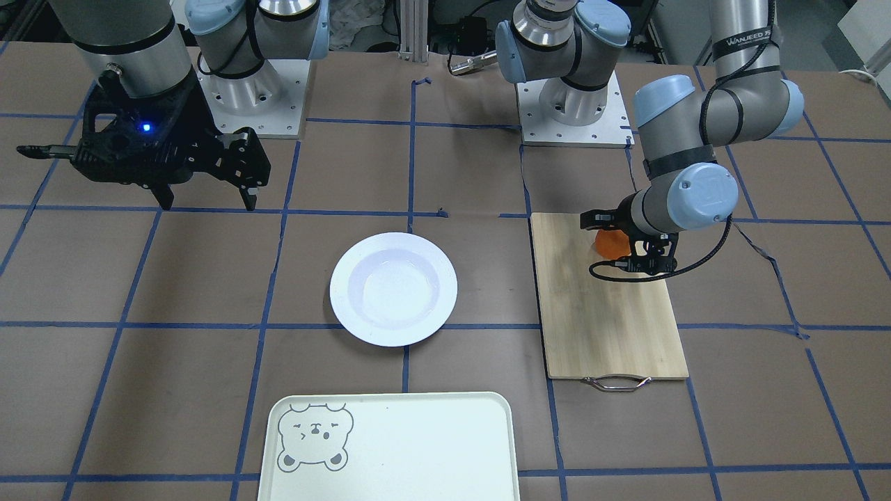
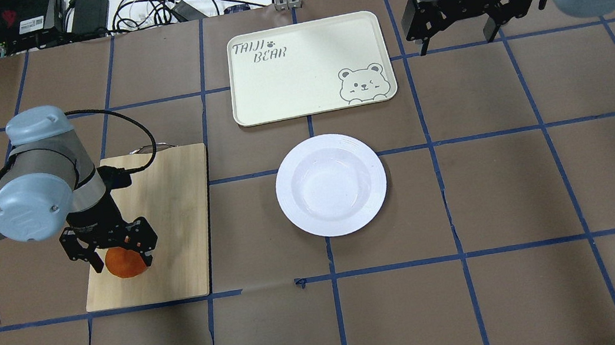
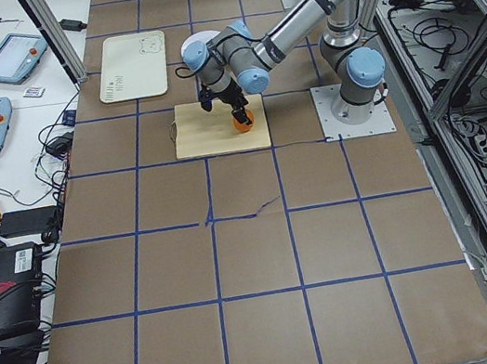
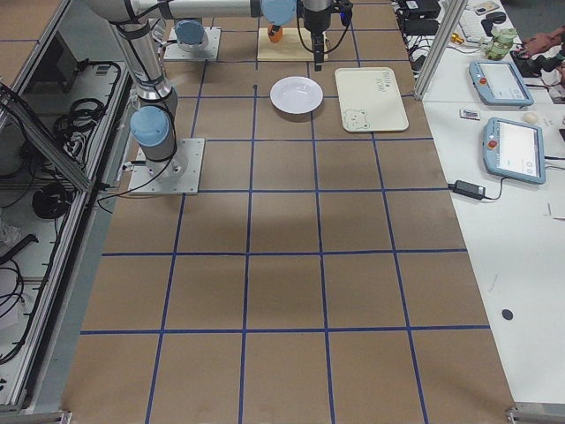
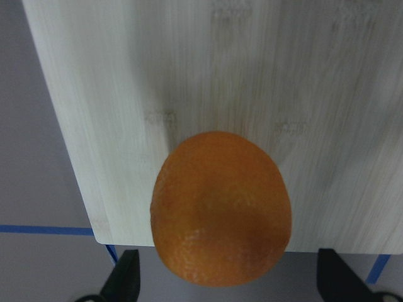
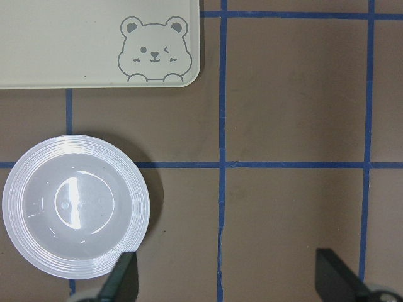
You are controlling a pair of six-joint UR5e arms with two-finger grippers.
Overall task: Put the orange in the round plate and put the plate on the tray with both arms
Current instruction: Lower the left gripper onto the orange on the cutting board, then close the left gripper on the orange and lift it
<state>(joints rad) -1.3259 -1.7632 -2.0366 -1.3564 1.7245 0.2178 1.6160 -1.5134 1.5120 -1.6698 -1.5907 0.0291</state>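
The orange (image 5: 220,207) lies near one end of a bamboo cutting board (image 2: 170,214). My left gripper (image 2: 120,260) is lowered over the orange and open. Its fingertips (image 5: 126,280) stand on either side of the fruit with a gap to each. The white round plate (image 2: 331,184) sits empty at the table's middle. Beyond it lies the cream tray (image 2: 300,72) with the bear face, nothing on it. My right gripper (image 1: 207,202) hangs open and high above the table, holding nothing, with the plate (image 6: 75,206) and tray (image 6: 63,44) below it.
The cutting board's metal handle (image 1: 617,382) points away from the robot. Both arm bases (image 1: 571,104) stand on metal mounts at the robot's side of the table. Blue tape lines grid the brown table top. Beside the table are benches with tablets and cables.
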